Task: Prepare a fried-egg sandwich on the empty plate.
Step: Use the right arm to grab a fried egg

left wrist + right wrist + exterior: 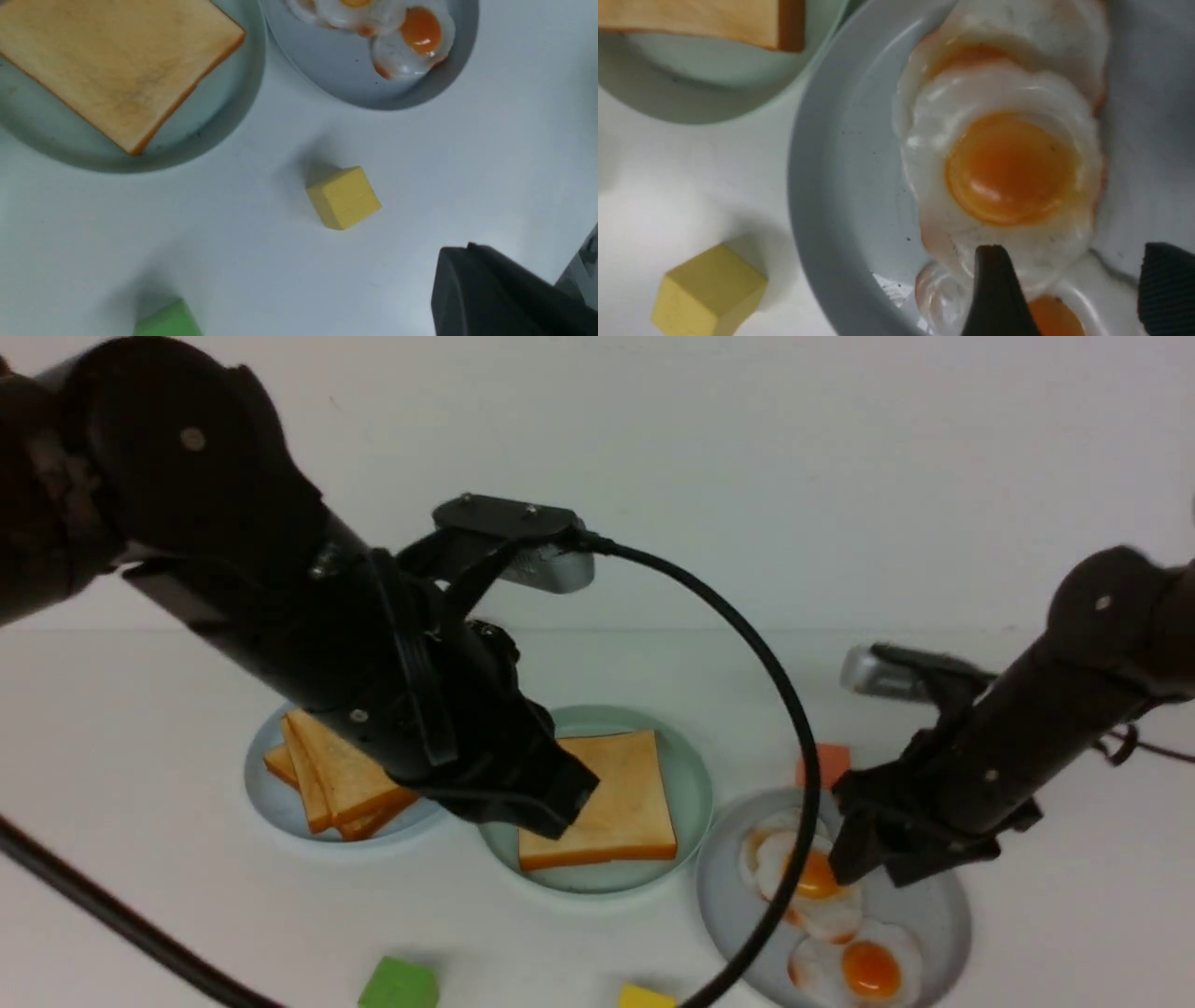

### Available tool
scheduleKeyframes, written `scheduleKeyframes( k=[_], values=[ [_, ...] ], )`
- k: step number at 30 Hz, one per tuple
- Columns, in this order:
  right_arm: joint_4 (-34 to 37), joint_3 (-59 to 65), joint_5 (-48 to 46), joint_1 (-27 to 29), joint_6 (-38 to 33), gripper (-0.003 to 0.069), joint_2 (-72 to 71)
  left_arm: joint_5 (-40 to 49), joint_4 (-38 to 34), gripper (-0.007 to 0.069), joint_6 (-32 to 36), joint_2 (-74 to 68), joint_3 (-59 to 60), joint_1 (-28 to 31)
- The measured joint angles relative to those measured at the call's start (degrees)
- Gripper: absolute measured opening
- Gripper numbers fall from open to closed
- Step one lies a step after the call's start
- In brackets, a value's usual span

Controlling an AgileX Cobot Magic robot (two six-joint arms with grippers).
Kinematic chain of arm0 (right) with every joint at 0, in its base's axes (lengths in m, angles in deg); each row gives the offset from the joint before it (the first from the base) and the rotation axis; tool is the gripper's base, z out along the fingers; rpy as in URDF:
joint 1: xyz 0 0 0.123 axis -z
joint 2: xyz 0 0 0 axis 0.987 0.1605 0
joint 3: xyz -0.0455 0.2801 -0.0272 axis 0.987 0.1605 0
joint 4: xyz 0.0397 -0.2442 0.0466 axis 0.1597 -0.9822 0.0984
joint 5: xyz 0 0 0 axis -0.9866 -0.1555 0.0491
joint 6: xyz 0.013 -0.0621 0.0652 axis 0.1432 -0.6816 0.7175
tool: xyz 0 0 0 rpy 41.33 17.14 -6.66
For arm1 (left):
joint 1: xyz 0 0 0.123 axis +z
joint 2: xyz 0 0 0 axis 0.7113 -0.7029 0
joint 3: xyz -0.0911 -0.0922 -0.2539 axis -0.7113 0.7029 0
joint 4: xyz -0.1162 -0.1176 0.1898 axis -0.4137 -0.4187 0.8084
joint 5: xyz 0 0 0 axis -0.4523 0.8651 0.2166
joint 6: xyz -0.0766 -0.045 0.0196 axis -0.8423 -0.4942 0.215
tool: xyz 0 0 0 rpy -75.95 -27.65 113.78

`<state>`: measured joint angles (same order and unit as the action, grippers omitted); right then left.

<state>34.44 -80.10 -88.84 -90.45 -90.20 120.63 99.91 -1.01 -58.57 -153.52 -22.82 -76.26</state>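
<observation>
The mint-green plate (695,784) (224,121) holds one golden toast slice (607,803) (117,60), lying flat. My left gripper (555,807) (460,254) hangs over that plate's near-left side, shut with nothing in it. Several fried eggs (812,877) (1008,168) lie overlapping on the grey plate (943,915) (822,186). My right gripper (854,859) (1078,254) stands open just above them. One of its fingers (994,289) is over an egg's white, the other off to the side. No fried-egg sandwich is in view.
A pale blue plate (257,784) at the left carries an askew pile of toast (336,784). A green block (399,985) (168,319) and a yellow block (644,999) (344,197) (707,291) sit near the front edge. An orange block (823,763) lies behind the grey plate.
</observation>
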Motion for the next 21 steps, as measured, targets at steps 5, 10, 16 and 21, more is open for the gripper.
scheduleKeyframes(
  k=[5, 10, 16, 21],
  values=[
    [4.64, -0.12, 1.42, 1.35, -4.47, 0.0420, 3.17, 0.22, 1.81, -0.0013, -2.28, 0.96, 0.00, 0.00],
    [13.31, -0.19, 0.77, 6.02, -11.29, 0.0401, 4.67, 2.04, 2.00, -0.0013, -3.03, 0.96, 0.04, 0.00],
    [21.11, -0.19, -2.80, 8.49, -18.36, 0.0264, 6.00, 2.15, 1.94, -0.0013, -3.93, 0.96, 0.04, 0.00],
    [21.60, -0.19, -3.53, 8.49, -18.80, 0.0195, 8.09, 2.17, 1.89, -0.0013, -4.11, 0.96, 0.04, 0.00]
  ],
)
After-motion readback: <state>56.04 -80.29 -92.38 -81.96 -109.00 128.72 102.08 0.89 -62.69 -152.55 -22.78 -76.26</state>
